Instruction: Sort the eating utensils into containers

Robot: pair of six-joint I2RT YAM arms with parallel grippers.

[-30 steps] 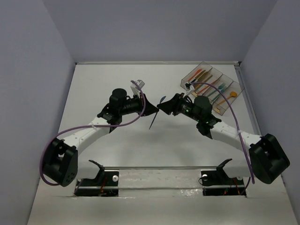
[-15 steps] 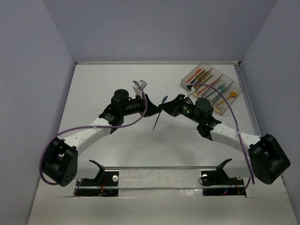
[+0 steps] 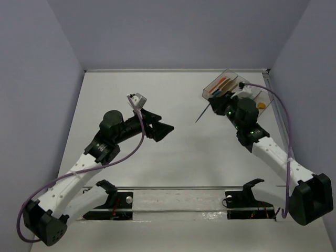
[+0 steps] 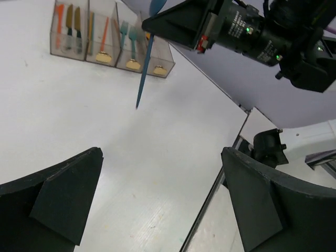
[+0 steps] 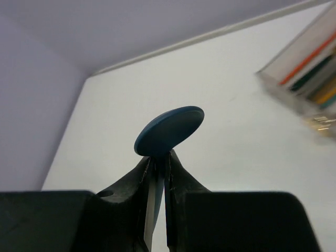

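Observation:
My right gripper (image 3: 212, 106) (image 5: 159, 157) is shut on a blue spoon (image 3: 201, 115) (image 5: 169, 131). Its round bowl sticks out above the fingertips and its thin handle (image 4: 143, 73) hangs down over the table. The gripper is just left of the containers (image 3: 234, 84) (image 4: 105, 37) (image 5: 310, 79), a row of smoky-clear bins at the far right. These hold orange chopsticks, knives, teal forks and orange-bowled spoons. My left gripper (image 3: 161, 126) (image 4: 163, 199) stands wide open and empty near the middle of the table, well apart from the spoon.
A metal rail (image 3: 178, 189) with two black mounts runs along the near table edge. Grey walls close in the white table (image 3: 131, 89) on three sides. The right arm's purple cable (image 3: 281, 113) loops over the bins.
The left gripper opened, let go of the spoon and drew back to the left. The right gripper closed on the spoon and carried it right, up to the bins.

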